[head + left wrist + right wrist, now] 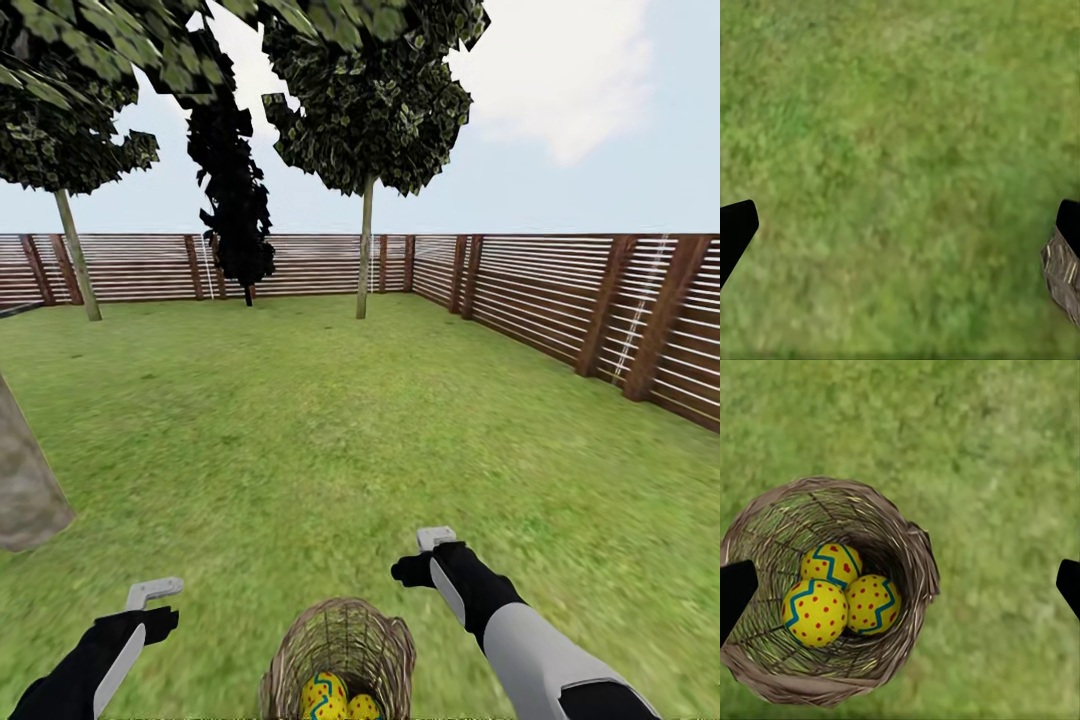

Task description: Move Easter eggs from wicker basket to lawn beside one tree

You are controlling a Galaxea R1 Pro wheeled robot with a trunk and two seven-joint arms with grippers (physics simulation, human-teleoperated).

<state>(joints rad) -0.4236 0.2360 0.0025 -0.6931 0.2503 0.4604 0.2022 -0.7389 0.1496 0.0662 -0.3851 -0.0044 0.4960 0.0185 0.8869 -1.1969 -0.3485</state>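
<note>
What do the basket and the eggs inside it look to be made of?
The brown round wicker basket looks like woven cane: an open lattice with gaps you can see through. The three yellow eggs with red dots and blue-green zigzags look smooth, hard and painted, with a matte finish; plastic or wood, I cannot tell.

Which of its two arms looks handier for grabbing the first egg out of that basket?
Probably the right. Its tool looks straight down into the wicker basket with all three Easter eggs in sight and its fingers apart. The left tool faces mostly lawn, catching just the basket's edge.
</note>
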